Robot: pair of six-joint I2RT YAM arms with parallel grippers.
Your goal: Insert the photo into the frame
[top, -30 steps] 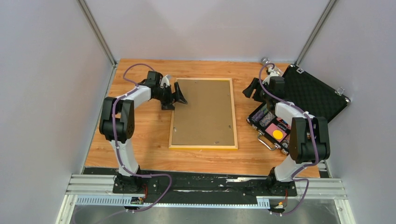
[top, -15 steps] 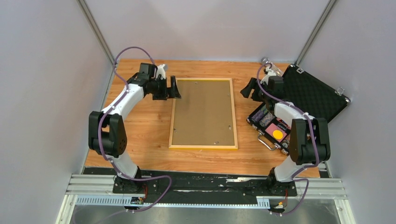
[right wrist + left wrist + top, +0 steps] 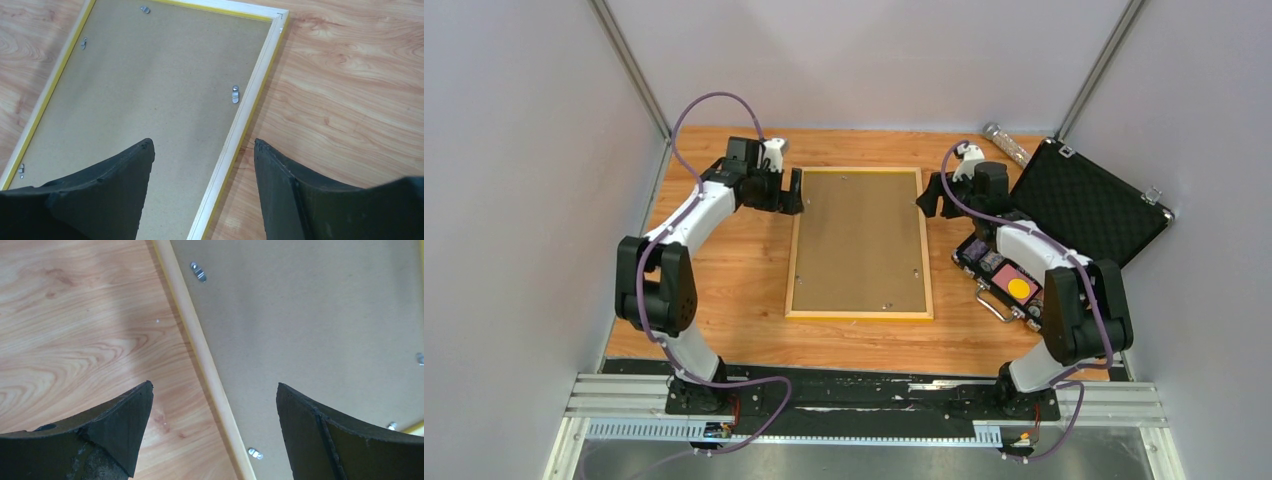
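Observation:
The yellow frame (image 3: 860, 243) lies face down in the middle of the table, its brown backing board and small metal clips up. The photo is not in view. My left gripper (image 3: 796, 192) is open and empty, its jaws astride the frame's left rail (image 3: 200, 347) near the far left corner. My right gripper (image 3: 927, 195) is open and empty, its jaws astride the frame's right rail (image 3: 240, 130) near the far right corner. A clip (image 3: 235, 94) shows on the board by the right rail.
An open black foam-lined case (image 3: 1084, 200) with small items in its tray (image 3: 1007, 278) stands at the right of the table. A shiny cylinder (image 3: 1004, 143) lies at the far edge. Grey walls close in left, right and behind.
My left gripper has swung up and back to the frame's far left rail. My right gripper has moved left from the case to the frame's right rail.

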